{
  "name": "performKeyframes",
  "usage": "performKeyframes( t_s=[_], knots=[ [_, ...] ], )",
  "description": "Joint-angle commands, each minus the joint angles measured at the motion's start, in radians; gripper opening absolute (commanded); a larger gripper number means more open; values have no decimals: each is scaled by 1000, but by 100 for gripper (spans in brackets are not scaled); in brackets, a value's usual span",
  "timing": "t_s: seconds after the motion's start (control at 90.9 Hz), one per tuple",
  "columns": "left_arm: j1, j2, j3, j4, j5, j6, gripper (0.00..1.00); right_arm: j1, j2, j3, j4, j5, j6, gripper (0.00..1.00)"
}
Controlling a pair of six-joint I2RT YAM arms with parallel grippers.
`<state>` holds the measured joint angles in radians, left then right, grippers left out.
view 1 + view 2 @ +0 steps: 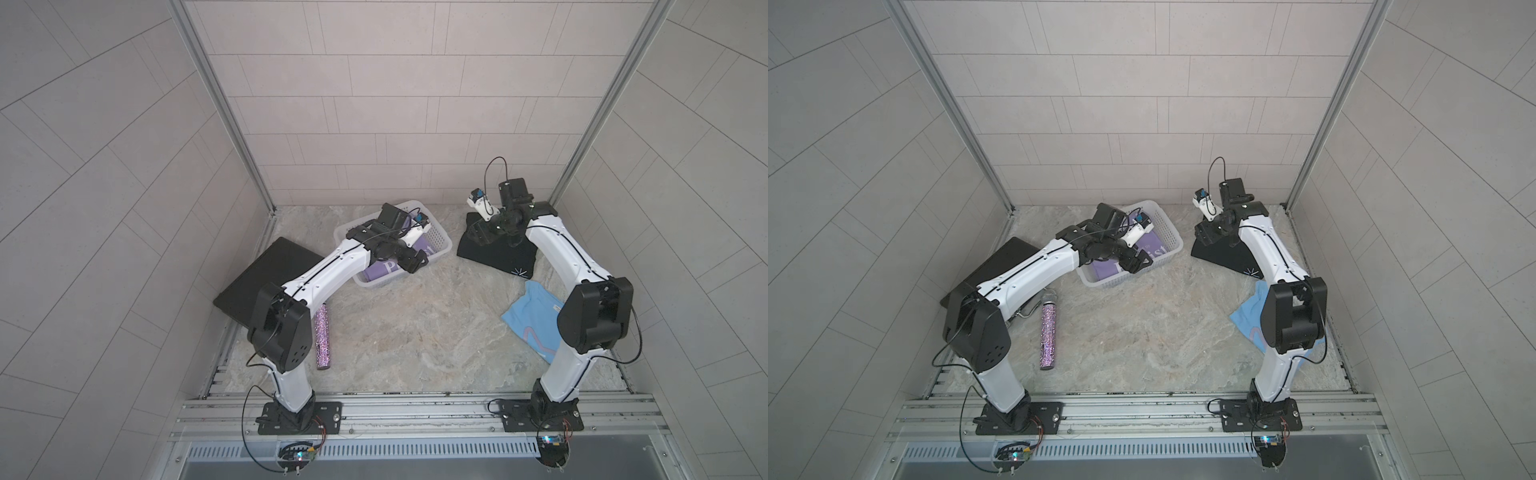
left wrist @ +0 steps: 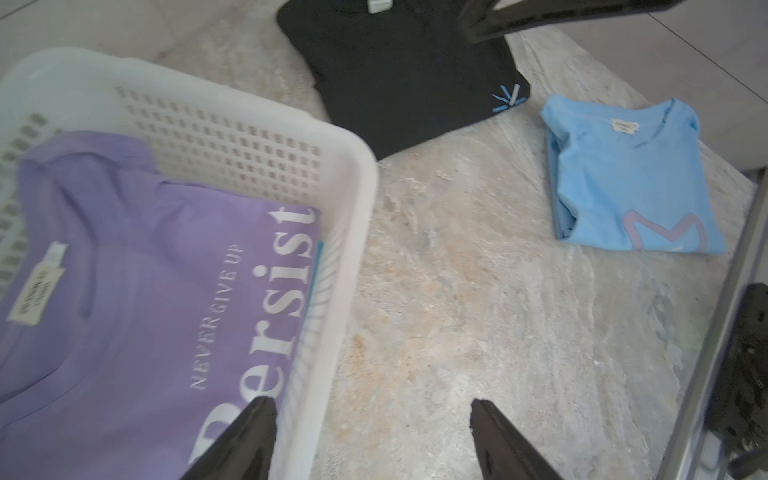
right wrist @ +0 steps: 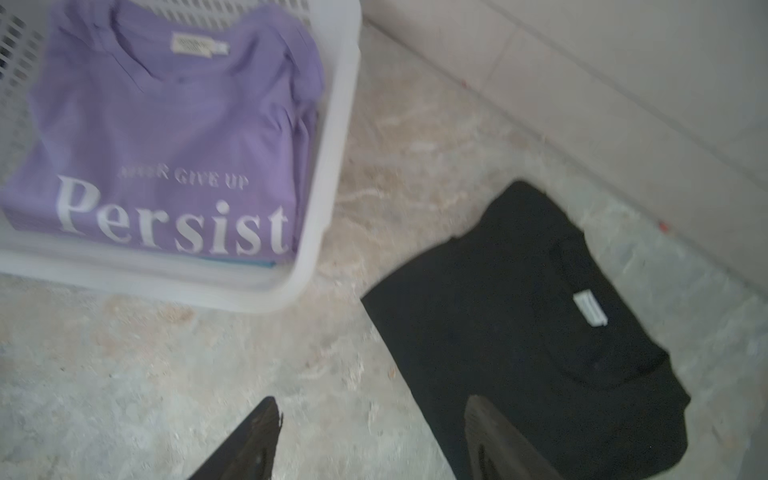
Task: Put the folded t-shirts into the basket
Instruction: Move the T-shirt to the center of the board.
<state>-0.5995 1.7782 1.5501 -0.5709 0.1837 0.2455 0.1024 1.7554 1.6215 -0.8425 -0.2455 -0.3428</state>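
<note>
Basket [image 1: 434, 235]: toward the back of the table [image 1: 415, 332], left of centre, set at an angle.
In the basket: the Persist t-shirt [image 1: 376, 274], lying on another folded t-shirt [image 3: 239, 262] (only an edge of it shows).
Starburst t-shirt [image 1: 498, 257]: flat on the table right of the basket, near it but apart.
Line-marked t-shirt [image 1: 532, 316]: in front of the starburst t-shirt, partly behind the right arm in both top views.
Hard case [image 1: 266, 270]: left of the basket.
Microphone [image 1: 1048, 332]: in front of the case, lying front to back.
Left gripper [image 1: 415, 262]: over the basket's front-right rim.
Right gripper [image 3: 372, 398]: over the starburst t-shirt's basket-side edge.
</note>
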Motion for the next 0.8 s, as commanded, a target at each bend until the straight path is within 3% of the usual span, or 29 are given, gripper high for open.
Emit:
performKeyframes(
  t_s=[0.0,0.198,0.297,0.418,0.583,0.792],
  knots=[
    [-72,39,17,-37,14,53,74,-84,-117,-137,11,-16,-20,74],
    [-178,135,72,-40,-5,56,73,-277,-238,-374,25,5,-62,74],
    [-196,140,71,-39,-18,55,73,-321,-282,-476,46,100,-113,74],
    [-197,128,51,-41,-28,52,73,-326,-333,-587,66,157,-161,73],
    [-197,116,17,-42,-44,64,73,-293,-318,-670,-18,6,-196,71],
    [-197,88,-28,-43,-95,95,73,-216,-297,-753,2,27,-262,67]
  ],
)
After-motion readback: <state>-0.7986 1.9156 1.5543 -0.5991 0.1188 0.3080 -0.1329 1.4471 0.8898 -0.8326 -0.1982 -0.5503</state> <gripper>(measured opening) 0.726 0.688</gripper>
